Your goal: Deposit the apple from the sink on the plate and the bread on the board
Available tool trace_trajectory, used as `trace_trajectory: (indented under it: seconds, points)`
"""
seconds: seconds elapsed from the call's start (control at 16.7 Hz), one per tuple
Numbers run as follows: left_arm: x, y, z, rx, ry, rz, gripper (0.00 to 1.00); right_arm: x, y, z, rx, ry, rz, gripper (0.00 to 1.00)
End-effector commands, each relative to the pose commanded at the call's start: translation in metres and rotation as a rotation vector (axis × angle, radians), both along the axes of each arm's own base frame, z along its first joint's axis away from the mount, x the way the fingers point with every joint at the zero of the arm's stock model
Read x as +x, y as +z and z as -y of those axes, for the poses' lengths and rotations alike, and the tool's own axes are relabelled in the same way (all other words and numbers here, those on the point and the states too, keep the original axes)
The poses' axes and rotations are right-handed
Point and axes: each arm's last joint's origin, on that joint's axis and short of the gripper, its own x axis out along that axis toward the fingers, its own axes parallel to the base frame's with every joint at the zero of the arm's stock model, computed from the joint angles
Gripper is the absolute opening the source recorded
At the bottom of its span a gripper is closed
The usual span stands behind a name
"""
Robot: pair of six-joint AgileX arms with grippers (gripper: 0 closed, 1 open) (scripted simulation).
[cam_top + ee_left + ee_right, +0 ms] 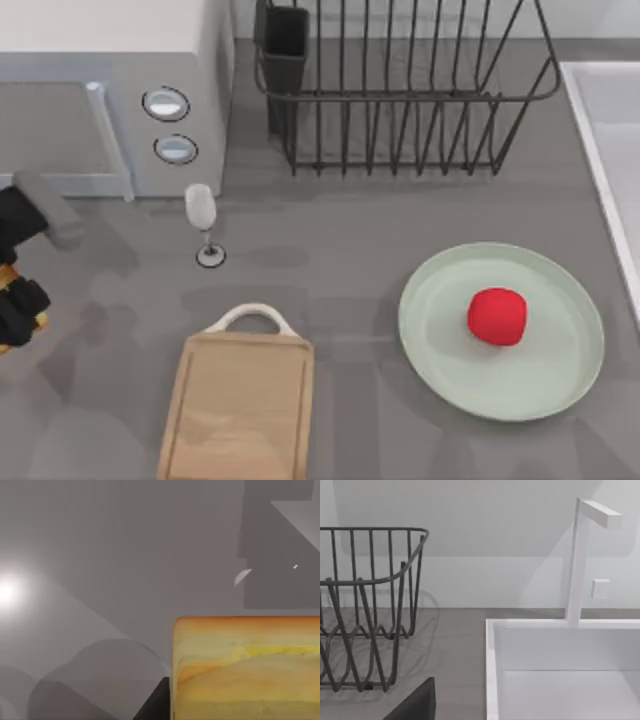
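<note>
— Where's the apple [497,316]?

— Already on the plate [440,350], about at its middle. The plate sits on the counter [330,280] toward the front right corner, just short of the sink [600,130], whose white rim runs down the counter's right edge.

— And the bread?

— At the left edge of the counter, in the left claw [22,322]. From above you catch only slivers of orange-yellow crust poking out around the dark fingers. The left wrist view shows the bread [250,670] up close, golden top and pale sides, with a dark finger [155,705] against its side. So that claw is holding the bread, well apart from the board.

— The board is bare, then?

— Yes. The board [240,410] lies at the front edge, left of the plate, its white handle [250,318] pointing toward the back.

— The right claw?

— In the right wrist view a dark piece [417,705] of it juts in at the edge; wide or narrow, I cannot tell. Beyond it are the sink basin [560,680] and a white tap [582,560].

— Anything else about?

— A wire dish rack [400,90] along the back edge, a microwave [110,90] in the back left corner, and a wine glass [203,225] standing just in front of it, behind the board.
</note>
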Motion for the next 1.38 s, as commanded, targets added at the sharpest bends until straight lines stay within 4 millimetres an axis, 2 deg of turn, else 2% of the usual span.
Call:
trace_trajectory:
  seconds: [0.12, 0.24, 0.6, 0.78, 1.08, 1.38]
  points:
    - [-0.002, 0.022, 0.0, 0.0, 0.001, 0.008, 0.0, 0.0, 0.0, 0.0, 0.0, 0.0, 0.0, 1.0]
    - [-0.004, 0.034, 0.0, 0.0, 0.004, 0.022, 0.0, 0.0, 0.0, 0.0, 0.0, 0.0, 0.0, 1.0]
    - [-0.003, 0.033, 0.0, 0.001, 0.01, 0.018, 0.0, 0.0, 0.0, 0.0, 0.0, 0.0, 0.0, 1.0]
    - [0.001, 0.032, 0.008, 0.002, 0.069, 0.007, 0.0, 0.0, 0.0, 0.0, 0.0, 0.0, 0.0, 1.0]
    - [0.011, 0.027, 0.035, 0.018, 0.332, -0.024, 0.0, 0.0, 0.0, 0.0, 0.0, 0.0, 0.0, 1.0]
    - [0.013, 0.016, 0.076, 0.064, 0.78, -0.058, 0.0, 0.0, 0.0, 0.0, 0.0, 0.0, 0.0, 1.0]
